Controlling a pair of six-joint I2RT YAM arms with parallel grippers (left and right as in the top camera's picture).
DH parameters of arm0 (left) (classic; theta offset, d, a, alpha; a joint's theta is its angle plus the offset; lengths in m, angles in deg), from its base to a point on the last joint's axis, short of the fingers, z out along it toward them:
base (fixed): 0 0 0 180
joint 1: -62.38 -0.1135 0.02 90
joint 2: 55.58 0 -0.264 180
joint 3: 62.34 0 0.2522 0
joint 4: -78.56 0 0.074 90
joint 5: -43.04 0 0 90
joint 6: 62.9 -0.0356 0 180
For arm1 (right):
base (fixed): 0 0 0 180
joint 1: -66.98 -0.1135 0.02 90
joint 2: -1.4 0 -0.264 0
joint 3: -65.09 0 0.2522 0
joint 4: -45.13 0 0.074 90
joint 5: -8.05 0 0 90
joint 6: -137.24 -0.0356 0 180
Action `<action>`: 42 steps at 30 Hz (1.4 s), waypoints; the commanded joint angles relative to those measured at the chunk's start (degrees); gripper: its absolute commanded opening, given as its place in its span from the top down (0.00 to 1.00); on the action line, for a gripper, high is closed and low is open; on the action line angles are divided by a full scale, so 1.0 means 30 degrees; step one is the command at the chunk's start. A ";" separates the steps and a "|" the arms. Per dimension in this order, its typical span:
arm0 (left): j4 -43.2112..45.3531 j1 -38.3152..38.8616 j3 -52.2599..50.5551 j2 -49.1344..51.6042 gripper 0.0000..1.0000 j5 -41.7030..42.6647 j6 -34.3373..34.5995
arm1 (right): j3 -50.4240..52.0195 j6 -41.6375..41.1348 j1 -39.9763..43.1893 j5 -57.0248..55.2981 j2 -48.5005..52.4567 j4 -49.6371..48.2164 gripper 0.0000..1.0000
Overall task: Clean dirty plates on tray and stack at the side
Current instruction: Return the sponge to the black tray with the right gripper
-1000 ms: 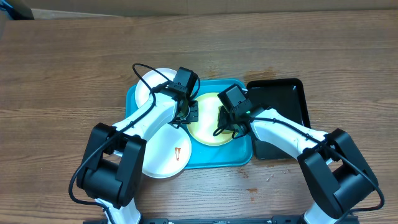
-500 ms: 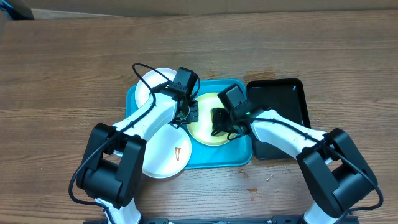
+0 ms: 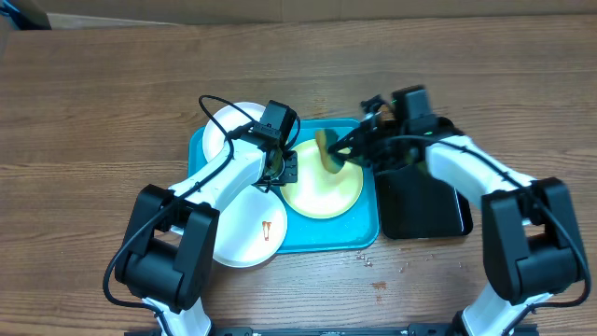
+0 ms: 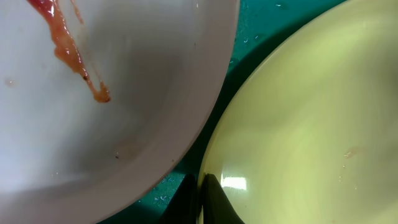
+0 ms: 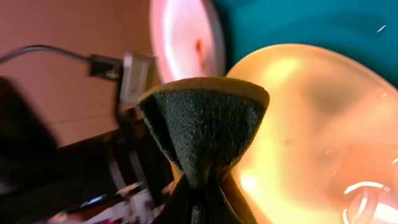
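The right gripper [image 3: 340,154], clamped on a sponge [image 3: 326,157], hangs over the far edge of the green plate [image 3: 322,194] on the tray [image 3: 322,239], the plate lying just nearward, its left rim pinched in the closed left gripper [image 3: 284,166].

Pale yellow-green plate [image 3: 326,198] on a bright turquoise tray [image 3: 367,235], with a glossy black tray [image 3: 420,213] at its 3 o'clock and a brown wood-grain table [image 3: 93,93] beneath. A white plate [image 3: 224,126] shows at the tray's 10 o'clock. A second white plate [image 3: 244,238] at 7 o'clock is streaked red-brown, and the sponge [image 5: 202,124] is dark green, edged yellow.
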 commanded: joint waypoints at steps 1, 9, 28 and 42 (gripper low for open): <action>-0.0022 0.0044 -0.0051 0.0189 0.96 -0.0058 0.0255 | -0.0379 0.1647 0.1071 0.4189 -0.1071 0.0721 0.96; -0.0015 0.0044 -0.0051 0.0189 0.96 -0.0058 0.0255 | -0.0379 0.5523 0.4022 -0.1596 -0.2528 0.6608 0.96; 0.0066 0.0051 -0.0051 0.0189 0.96 -0.0051 0.0255 | 0.0765 0.6200 0.3920 -1.6327 -0.2841 1.1111 0.75; 0.0073 0.0051 -0.0051 0.0189 0.96 -0.0051 0.0248 | 0.0984 0.6193 0.3905 -1.6400 -0.2805 1.0491 0.44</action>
